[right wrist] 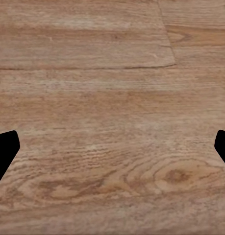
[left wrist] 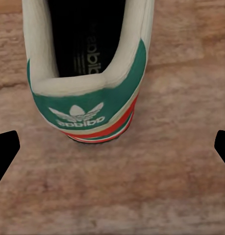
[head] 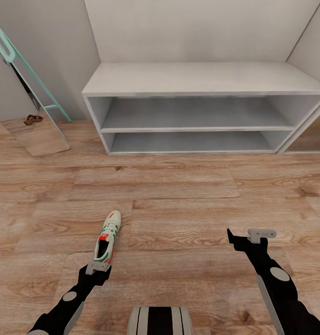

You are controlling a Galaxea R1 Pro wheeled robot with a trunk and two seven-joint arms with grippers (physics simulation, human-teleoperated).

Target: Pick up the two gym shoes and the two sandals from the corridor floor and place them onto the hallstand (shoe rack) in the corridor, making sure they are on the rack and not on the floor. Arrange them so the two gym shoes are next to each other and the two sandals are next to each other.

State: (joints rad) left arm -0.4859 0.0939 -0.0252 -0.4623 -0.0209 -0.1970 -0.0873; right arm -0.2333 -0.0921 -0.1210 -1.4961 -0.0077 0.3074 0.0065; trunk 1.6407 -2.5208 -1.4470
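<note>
Sneaker (head: pixel 107 236) lies on the floor (head: pixel 188 204) just ahead of the left gripper (head: pixel 97 268), both arms' jaws released.

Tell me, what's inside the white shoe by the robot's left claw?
The gym shoe has a dark inside with a printed insole. Its toe end is hidden by the shoe's upper. The left claw sits open behind its heel.

Light brown wood-grain floor (right wrist: pixel 112 98) spreads across the right wrist view, with plank seams running across it and an oval knot in the grain. The two dark fingers (right wrist: pixel 4 152) of the right gripper (right wrist: pixel 112 152) sit wide apart, nothing between them but bare planks.
</note>
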